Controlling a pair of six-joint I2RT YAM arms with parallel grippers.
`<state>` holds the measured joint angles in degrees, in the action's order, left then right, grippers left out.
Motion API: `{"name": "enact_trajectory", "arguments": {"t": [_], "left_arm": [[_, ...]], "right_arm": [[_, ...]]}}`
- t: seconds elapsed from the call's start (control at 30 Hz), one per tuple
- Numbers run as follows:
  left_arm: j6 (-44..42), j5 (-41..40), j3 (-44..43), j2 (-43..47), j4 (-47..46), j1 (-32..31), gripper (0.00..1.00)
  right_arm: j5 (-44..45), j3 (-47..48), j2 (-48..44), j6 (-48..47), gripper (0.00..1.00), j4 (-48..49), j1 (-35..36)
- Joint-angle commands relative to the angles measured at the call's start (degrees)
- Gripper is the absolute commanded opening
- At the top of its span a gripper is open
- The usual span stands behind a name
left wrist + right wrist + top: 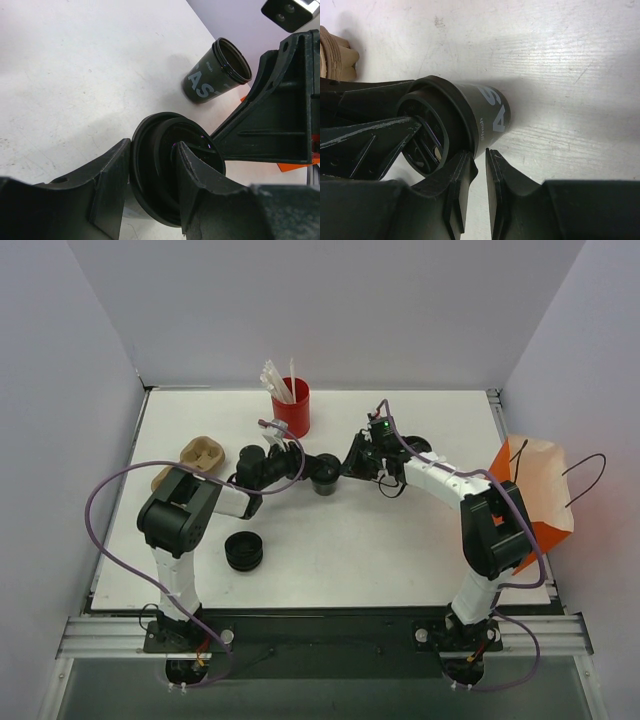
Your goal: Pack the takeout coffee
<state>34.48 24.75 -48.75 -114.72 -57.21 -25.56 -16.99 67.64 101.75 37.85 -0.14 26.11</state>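
My left arm (178, 515) was black with white links, its purple cable (100, 495) looping toward nine o'clock; my left gripper (152, 150) looked scuffed black.

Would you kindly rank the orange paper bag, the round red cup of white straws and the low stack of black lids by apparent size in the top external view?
1. orange paper bag
2. red cup
3. low stack of black lids, only slightly smaller than the cup

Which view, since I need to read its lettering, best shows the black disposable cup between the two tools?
Right wrist: the black disposable cup appears side-on and large, with white letters showing. Left wrist sees only its round top in the left tool. Top external shows a small dark shape, lettering unreadable.
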Motion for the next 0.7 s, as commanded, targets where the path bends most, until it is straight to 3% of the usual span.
{"name": "enact_trajectory", "arguments": {"t": [0.0, 0.23, 0.4, 0.67], "left_arm": [[-7.59, -0.67, 6.21, -10.35, 32.6, -1.33, 0.45], [-7.85, -0.5, 6.48, -10.35, 32.43, -1.33, 0.44], [-7.41, -0.06, 6.56, -11.23, 31.64, -1.33, 0.44], [-7.58, -0.14, 6.65, -12.2, 31.28, -1.42, 0.45]], "right_arm": [[5.65, -5.67, 8.46, -0.05, 0.2, -6.01, 2.98], [3.38, -3.13, 4.07, -1.27, 0.2, -4.78, 1.49], [-6.01, 2.15, 5.72, -1.55, 0.22, -3.73, 0.0], [-17.53, -7.07, 10.3, 8.9, 0.2, 19.62, -0.44]]}}
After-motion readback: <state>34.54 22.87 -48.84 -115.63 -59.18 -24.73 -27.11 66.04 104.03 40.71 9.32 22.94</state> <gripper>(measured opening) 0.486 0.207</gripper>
